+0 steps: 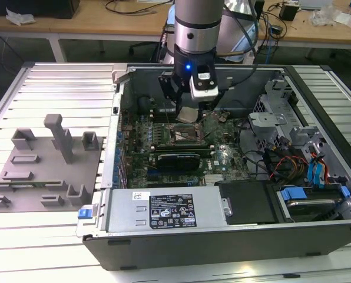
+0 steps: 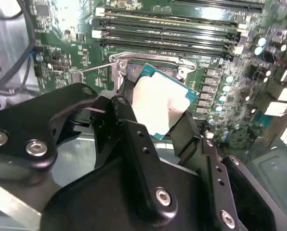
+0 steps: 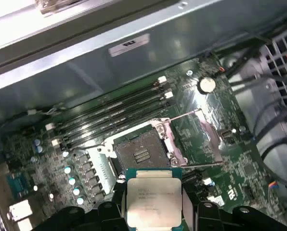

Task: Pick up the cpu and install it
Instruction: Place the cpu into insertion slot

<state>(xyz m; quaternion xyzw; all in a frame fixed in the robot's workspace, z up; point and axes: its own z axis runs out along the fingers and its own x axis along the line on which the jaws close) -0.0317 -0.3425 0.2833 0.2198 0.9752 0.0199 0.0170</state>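
Jaws: we see them clamped on the cpu, with one black finger pressed against each of two opposite edges.
Cpu: its silvery metal top faces the cameras in both wrist views, and a thin green rim shows around it. We find it held clear of the board and not seated. In the exterior view it hangs just above the socket.
Socket: it is open, and we can see its dark contact field bare. The metal retention frame is folded open to one side.
Motherboard: the green board lies inside the open computer case. Long memory slots run just beside the socket.
Arm: the arm comes down into the case over the board.
Fixture: grey plastic fixture blocks stand on the slatted surface at the exterior view's left of the case, well apart from the jaws.
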